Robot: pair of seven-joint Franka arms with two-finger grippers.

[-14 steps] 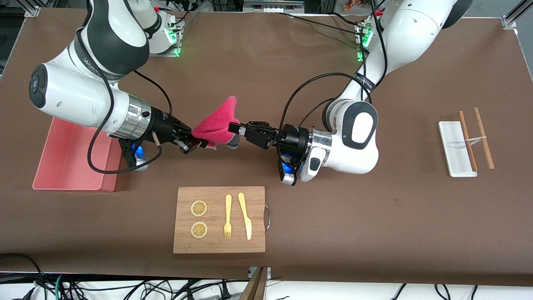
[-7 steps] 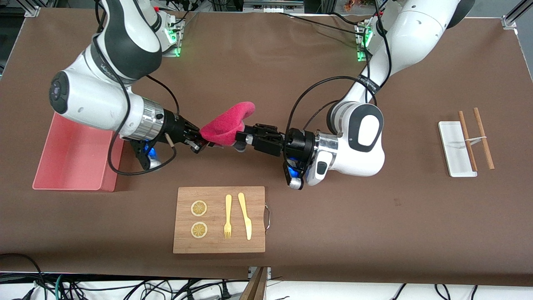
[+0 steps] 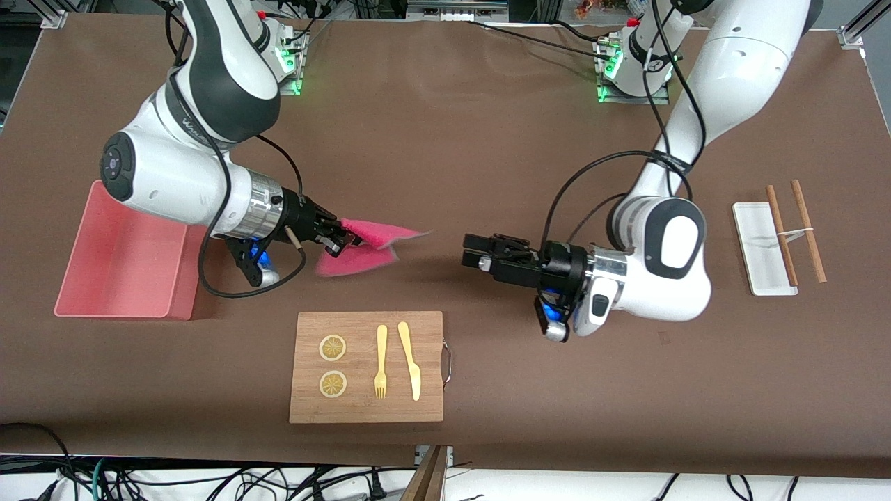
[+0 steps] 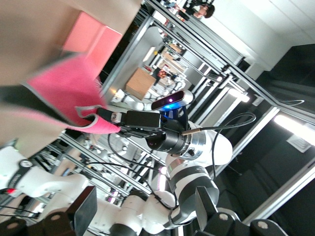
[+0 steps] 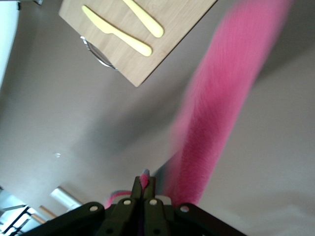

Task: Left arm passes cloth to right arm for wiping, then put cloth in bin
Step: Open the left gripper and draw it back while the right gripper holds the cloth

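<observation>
The pinkish-red cloth (image 3: 372,245) hangs in the air from my right gripper (image 3: 348,240), which is shut on one edge of it, over the bare table beside the pink bin (image 3: 90,278). In the right wrist view the fingers (image 5: 143,186) pinch a cloth edge and the rest of the cloth (image 5: 226,98) streams out, blurred. My left gripper (image 3: 470,252) is open and empty, apart from the cloth, toward the left arm's end. The left wrist view shows its own gripper (image 4: 145,216) spread, and farther off the cloth (image 4: 64,91) and the bin (image 4: 93,37).
A wooden board (image 3: 431,410) lies nearer the front camera, with two lemon slices (image 3: 333,348), a yellow fork (image 3: 381,362) and a knife (image 3: 411,358). A white tray (image 3: 755,250) with brown chopsticks (image 3: 807,229) sits at the left arm's end.
My left gripper has let go of the cloth and drawn back toward the left arm's end. The cloth has dropped lower and now hangs from the right gripper alone.
</observation>
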